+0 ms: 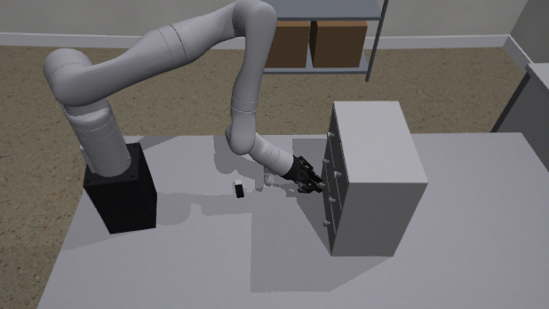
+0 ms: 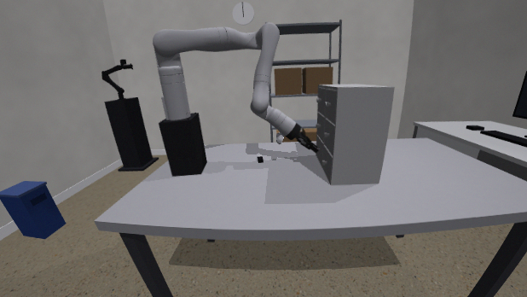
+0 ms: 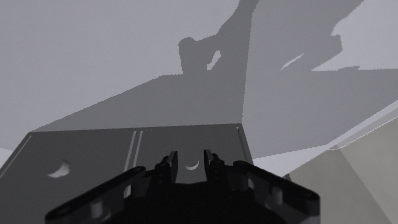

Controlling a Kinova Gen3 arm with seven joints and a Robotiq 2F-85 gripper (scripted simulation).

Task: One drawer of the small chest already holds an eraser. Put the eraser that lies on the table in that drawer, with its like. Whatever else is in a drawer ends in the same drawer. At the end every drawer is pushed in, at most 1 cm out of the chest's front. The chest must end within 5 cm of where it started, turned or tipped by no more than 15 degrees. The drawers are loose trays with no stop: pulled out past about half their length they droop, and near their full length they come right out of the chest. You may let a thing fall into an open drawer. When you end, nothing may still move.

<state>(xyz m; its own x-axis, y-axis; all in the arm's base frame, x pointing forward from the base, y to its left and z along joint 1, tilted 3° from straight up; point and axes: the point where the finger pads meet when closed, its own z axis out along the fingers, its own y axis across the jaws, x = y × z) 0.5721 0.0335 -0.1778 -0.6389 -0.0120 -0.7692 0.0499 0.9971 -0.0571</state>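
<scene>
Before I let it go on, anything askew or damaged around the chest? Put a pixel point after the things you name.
Nothing stands out. The chest [image 1: 379, 142] [image 2: 360, 136] stands upright, its drawers look pushed in, and the black-and-white eraser [image 1: 239, 189] [image 2: 260, 160] lies whole on the table [image 1: 186, 266] [image 2: 213, 205].
</scene>
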